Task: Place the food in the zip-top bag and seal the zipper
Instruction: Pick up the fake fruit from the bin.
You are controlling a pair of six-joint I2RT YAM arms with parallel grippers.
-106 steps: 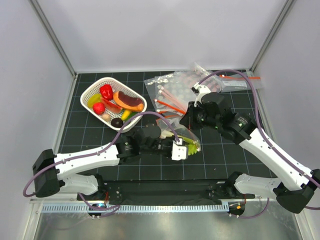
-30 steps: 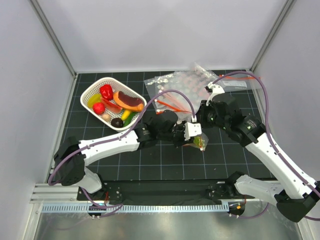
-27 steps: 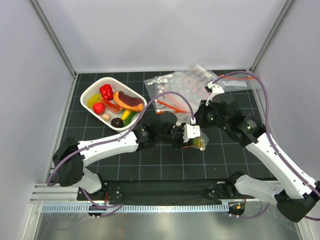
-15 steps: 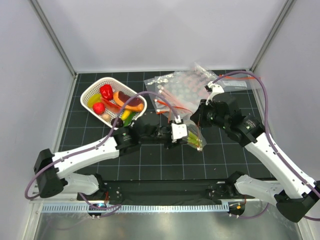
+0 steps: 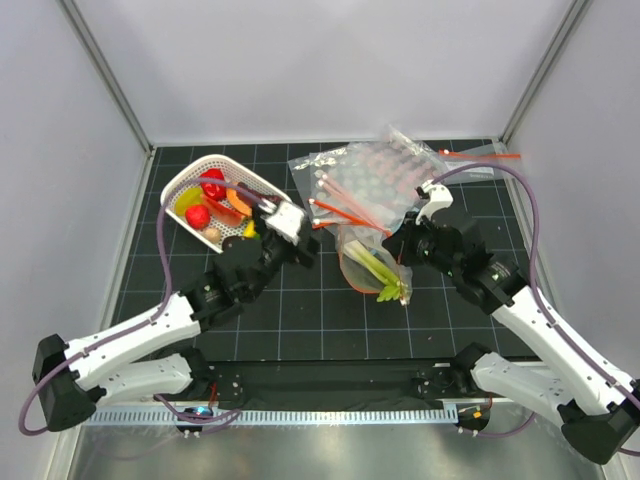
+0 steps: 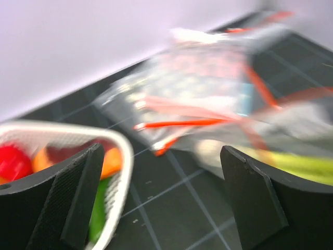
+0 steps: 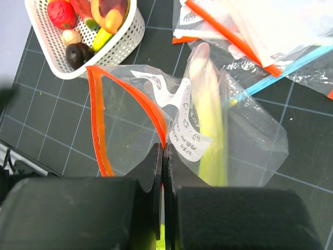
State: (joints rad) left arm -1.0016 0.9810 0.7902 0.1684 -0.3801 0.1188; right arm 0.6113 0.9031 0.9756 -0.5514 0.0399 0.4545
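Now that the left gripper has been pulled back left to the basket, its jaws are spread, empty. The stalk is left inside the zip-top bag mid-table, zipper edge pinched by the right gripper.

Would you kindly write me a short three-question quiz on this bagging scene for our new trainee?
1. True or false: the leafy stalk lies inside the zip-top bag.
2. The right gripper pinches the bag at: A its zipper, B its bottom corner, C nowhere.
3. Fill in: the left gripper, jaws open and empty, is beside the white ____.
Key: 1 true; 2 A; 3 basket.
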